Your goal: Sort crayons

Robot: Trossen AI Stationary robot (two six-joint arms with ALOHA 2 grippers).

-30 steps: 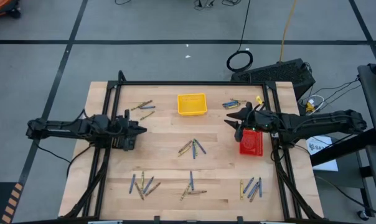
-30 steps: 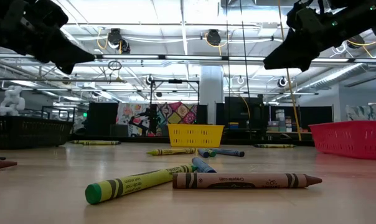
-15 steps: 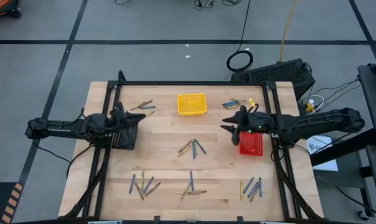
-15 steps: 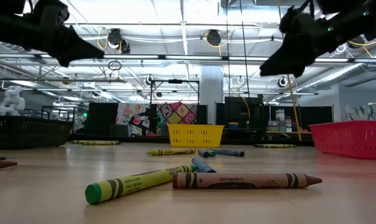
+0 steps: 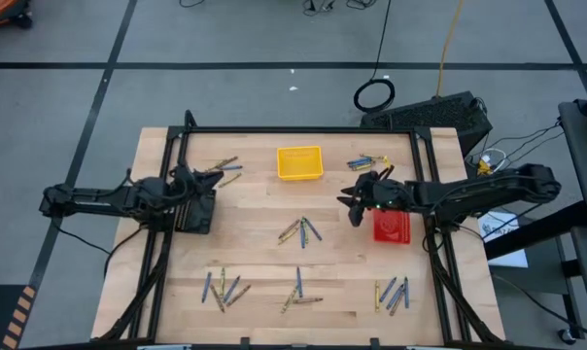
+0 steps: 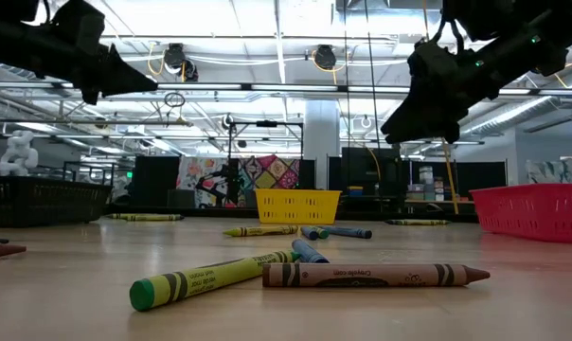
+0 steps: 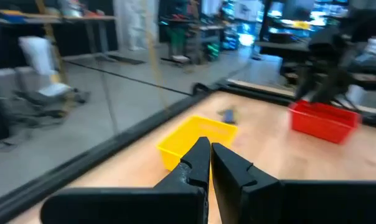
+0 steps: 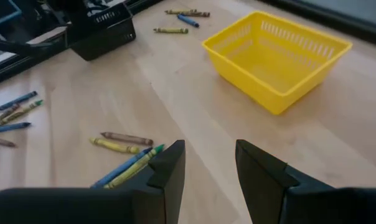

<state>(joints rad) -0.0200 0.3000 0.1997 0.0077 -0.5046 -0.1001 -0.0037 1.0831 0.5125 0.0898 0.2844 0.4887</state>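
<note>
Crayons lie in loose groups on the wooden table: a middle group (image 5: pixel 300 230), far-left (image 5: pixel 223 170), far-right (image 5: pixel 364 162), and three near groups (image 5: pixel 224 289), (image 5: pixel 298 292), (image 5: pixel 393 294). My right gripper (image 5: pixel 350 202) hangs open and empty above the table, between the middle group (image 8: pixel 126 155) and the red tray (image 5: pixel 391 226); its fingers (image 8: pixel 169 168) point slantwise down toward the crayons. My left gripper (image 5: pixel 214 179) is shut on nothing, held level and high over the black tray (image 5: pixel 191 214) at the table's left.
A yellow tray (image 5: pixel 299 162) stands at the far middle, also seen beyond my left gripper's shut tips (image 7: pixel 197 140). A dark frame (image 5: pixel 303 129) runs around the table. In the low view a green-yellow crayon (image 6: pixel 210 277) and a brown one (image 6: pixel 371 276) lie nearest.
My right gripper has moved toward the table's middle and down, rolling as it went, and has stayed open. My left gripper has swung its tips toward the far edge and tipped up to level, staying shut. No crayon has moved.
</note>
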